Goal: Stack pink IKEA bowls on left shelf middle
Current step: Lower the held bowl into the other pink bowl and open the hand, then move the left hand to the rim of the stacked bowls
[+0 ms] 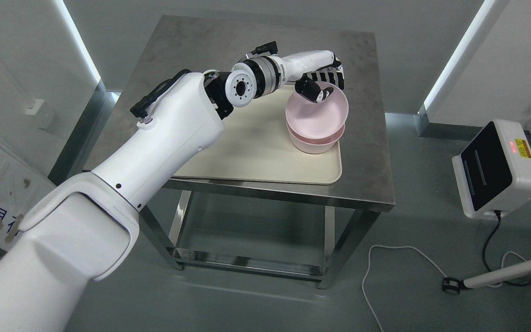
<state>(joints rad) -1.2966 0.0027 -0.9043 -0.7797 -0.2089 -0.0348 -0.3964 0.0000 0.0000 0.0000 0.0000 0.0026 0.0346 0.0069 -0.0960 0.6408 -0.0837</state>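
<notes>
Partly hidden, left robot hand [323, 80] grips the upper pink bowl's [317, 115] far rim, covering it.

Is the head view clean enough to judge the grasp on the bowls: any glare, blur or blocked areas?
Head view: sharp, evenly lit, no motion blur. Soft glare on the steel table only. The left hand grips the upper pink bowl's far rim, above the lower pink bowl; the forearm hides the tray's left part.

Lab (bare grey walls): steel table [371, 138], floor cables [385, 258].
</notes>
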